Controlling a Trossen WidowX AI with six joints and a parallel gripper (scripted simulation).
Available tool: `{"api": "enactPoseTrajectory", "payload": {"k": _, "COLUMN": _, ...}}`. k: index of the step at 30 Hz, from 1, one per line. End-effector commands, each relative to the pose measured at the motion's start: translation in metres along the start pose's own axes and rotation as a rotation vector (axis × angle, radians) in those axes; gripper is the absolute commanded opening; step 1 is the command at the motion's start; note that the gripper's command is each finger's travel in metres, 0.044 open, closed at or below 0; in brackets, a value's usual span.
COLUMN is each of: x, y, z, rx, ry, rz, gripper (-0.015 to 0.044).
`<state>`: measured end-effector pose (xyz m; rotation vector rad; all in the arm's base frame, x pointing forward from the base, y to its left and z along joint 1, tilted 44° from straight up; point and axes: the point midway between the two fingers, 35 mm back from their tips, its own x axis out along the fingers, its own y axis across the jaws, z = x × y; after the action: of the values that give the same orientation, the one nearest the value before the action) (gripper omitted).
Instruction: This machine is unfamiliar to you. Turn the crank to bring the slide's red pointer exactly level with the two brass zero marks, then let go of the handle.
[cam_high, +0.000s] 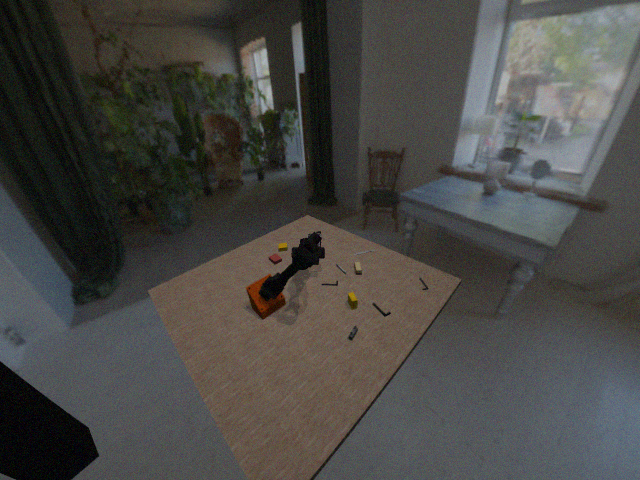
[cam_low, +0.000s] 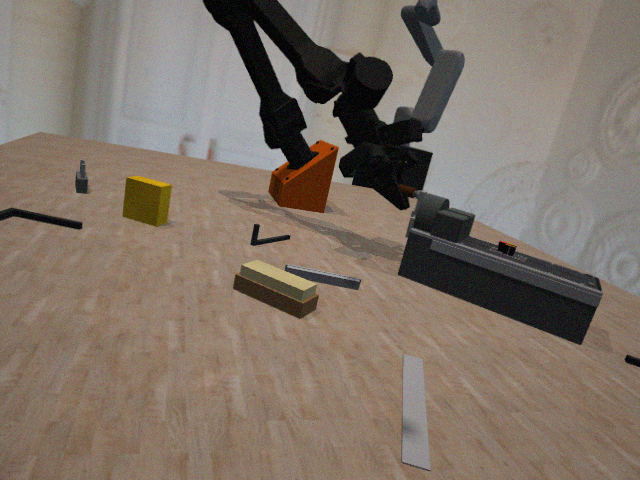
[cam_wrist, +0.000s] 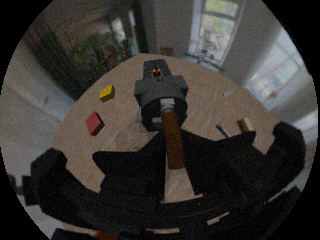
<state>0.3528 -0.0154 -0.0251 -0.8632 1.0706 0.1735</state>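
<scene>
The dark grey machine (cam_low: 496, 291) has a round crank hub (cam_low: 430, 210) (cam_wrist: 162, 106) at its near end. A brown crank handle (cam_low: 408, 190) (cam_wrist: 172, 132) sticks out from the hub toward the arm. My gripper (cam_low: 404, 197) (cam_wrist: 168, 130) is shut on this handle, one finger on each side. The slide's small red pointer (cam_low: 507, 246) (cam_wrist: 156, 72) shows on top of the machine beside tiny yellowish marks. It is too small to tell whether it is exactly level with both brass marks. The arm hides the machine in the top view.
A yellow block (cam_high: 282, 246) (cam_wrist: 107, 93) and a red block (cam_high: 275, 258) (cam_wrist: 94, 124) lie left of the machine. On its other side are a cream-and-brown block (cam_low: 276, 286), a grey bar (cam_low: 323, 277), a flat pale strip (cam_low: 415, 413), another yellow block (cam_low: 146, 201) and several black hex keys.
</scene>
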Motion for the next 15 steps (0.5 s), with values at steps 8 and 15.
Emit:
{"api": "enactPoseTrajectory", "payload": {"k": 8, "x": 0.0000, "y": -0.0001, "z": 0.0000, "rx": 0.000, "ry": 0.000, "rz": 0.000, "gripper": 0.0079}}
{"api": "enactPoseTrajectory", "payload": {"k": 15, "x": 0.0000, "y": -0.0001, "z": 0.0000, "rx": 0.000, "ry": 0.000, "rz": 0.000, "gripper": 0.0263}}
